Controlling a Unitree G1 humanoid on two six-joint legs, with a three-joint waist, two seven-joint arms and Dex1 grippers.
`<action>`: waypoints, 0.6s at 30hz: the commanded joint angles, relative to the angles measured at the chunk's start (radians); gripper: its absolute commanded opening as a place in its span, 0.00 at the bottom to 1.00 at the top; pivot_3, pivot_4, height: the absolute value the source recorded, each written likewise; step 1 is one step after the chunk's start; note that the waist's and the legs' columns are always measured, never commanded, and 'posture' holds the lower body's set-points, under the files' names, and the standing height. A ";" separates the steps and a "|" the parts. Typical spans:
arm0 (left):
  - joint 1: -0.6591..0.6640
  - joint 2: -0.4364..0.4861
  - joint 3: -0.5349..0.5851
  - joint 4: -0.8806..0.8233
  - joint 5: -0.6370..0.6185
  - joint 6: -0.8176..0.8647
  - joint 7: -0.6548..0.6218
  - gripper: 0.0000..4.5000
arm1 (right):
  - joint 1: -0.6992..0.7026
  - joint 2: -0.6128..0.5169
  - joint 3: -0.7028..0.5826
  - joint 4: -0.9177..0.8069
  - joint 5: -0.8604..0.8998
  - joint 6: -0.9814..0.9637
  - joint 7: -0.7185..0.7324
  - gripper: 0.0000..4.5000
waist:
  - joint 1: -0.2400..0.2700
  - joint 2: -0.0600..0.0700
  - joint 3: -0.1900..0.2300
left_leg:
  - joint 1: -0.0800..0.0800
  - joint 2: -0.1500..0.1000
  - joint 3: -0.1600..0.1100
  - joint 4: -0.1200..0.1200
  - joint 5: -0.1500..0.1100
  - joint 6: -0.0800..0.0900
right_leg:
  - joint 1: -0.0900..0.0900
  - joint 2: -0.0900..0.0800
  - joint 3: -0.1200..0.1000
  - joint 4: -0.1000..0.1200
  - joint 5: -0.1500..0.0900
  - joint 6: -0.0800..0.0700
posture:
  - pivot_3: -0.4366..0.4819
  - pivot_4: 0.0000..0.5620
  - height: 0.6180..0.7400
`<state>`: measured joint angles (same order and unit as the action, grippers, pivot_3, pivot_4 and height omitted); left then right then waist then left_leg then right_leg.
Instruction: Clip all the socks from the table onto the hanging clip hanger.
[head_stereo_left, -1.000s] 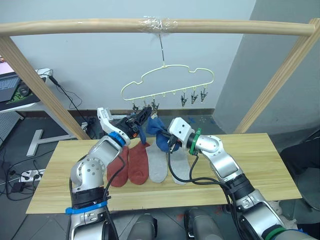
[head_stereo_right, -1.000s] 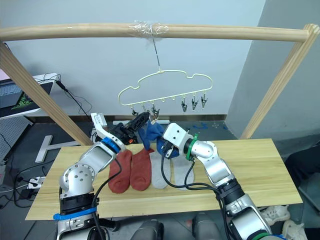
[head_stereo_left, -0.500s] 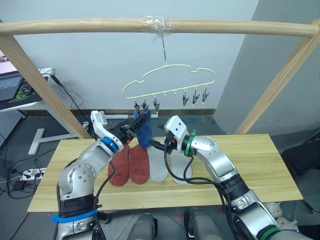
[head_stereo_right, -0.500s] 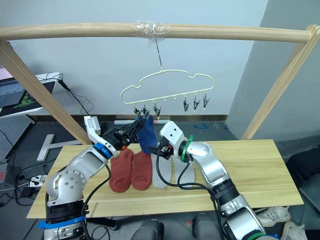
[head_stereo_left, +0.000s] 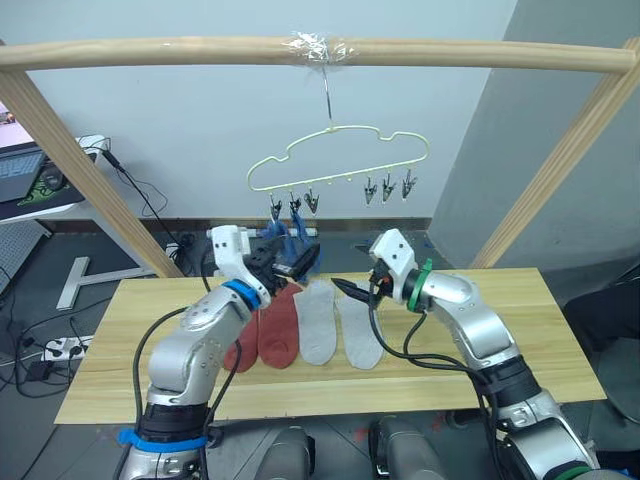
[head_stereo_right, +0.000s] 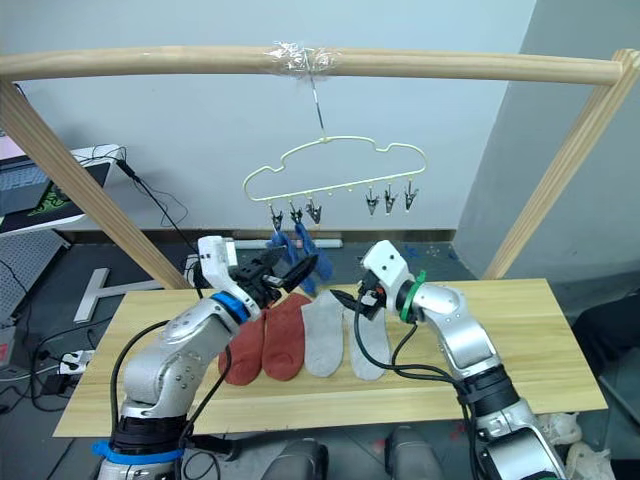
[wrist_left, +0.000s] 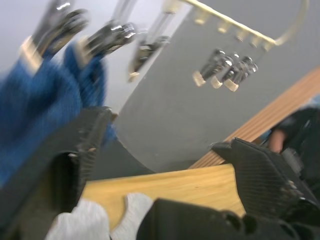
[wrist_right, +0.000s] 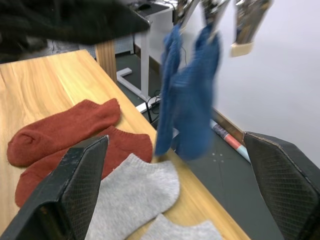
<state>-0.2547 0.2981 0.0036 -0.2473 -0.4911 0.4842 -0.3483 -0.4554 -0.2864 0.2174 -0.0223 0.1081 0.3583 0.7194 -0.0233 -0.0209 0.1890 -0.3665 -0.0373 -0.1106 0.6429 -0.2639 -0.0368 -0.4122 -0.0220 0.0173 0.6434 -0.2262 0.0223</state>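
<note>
Nearest, at lower centre of the eye views, two rust-red ankle socks (head_stereo_left: 262, 335) and two light grey ankle socks (head_stereo_left: 338, 325) lie in a row on the pale wood-grain table (head_stereo_left: 520, 340). Just behind, the left gripper (wrist_left: 160, 165) and right gripper (wrist_right: 175, 185) both stand wide and empty. Farther, two blue socks (wrist_right: 187, 97) hang from the leftmost clips of the thin pale-yellow cloud-shaped wire hanger (head_stereo_left: 340, 165). The left gripper is close beneath them; a careless move could likely snag one loose. The right wrist view shows both blue socks clipped separately, which the eye views blur together.
</note>
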 joint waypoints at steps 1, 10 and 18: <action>-0.040 -0.020 -0.037 0.001 0.086 -0.084 0.003 0.65 | 0.000 -0.038 -0.048 -0.095 0.048 0.027 0.018 1.00 | 0.001 0.000 0.000 | 0.000 0.000 0.000 0.000 0.000 0.000 | 0.000 0.000 0.000 0.000 0.000 0.000 | 0.48 0.30 1.00; -0.112 -0.094 -0.039 0.147 0.186 -0.151 0.051 0.53 | 0.000 -0.124 -0.084 -0.211 0.108 0.086 0.049 1.00 | -0.006 0.000 0.001 | 0.000 0.000 0.002 0.000 0.000 0.000 | 0.000 0.000 -0.001 0.000 0.000 0.001 | 0.45 0.29 1.00; -0.179 -0.141 -0.031 0.297 0.271 -0.256 0.075 0.53 | -0.052 -0.125 -0.145 -0.291 0.197 0.168 0.019 1.00 | -0.006 0.000 0.001 | -0.001 -0.001 0.002 0.001 0.000 0.000 | 0.000 0.000 -0.002 0.000 0.000 0.001 | 0.43 0.28 1.00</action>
<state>-0.4101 0.1638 -0.0331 0.0553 -0.2329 0.2666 -0.2760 -0.4879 -0.4144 0.0984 -0.2663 0.2727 0.5174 0.7497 -0.0291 -0.0214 0.1897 -0.3674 -0.0380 -0.1088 0.6436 -0.2640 -0.0364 -0.4122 -0.0219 0.0157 0.6432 -0.2265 0.0232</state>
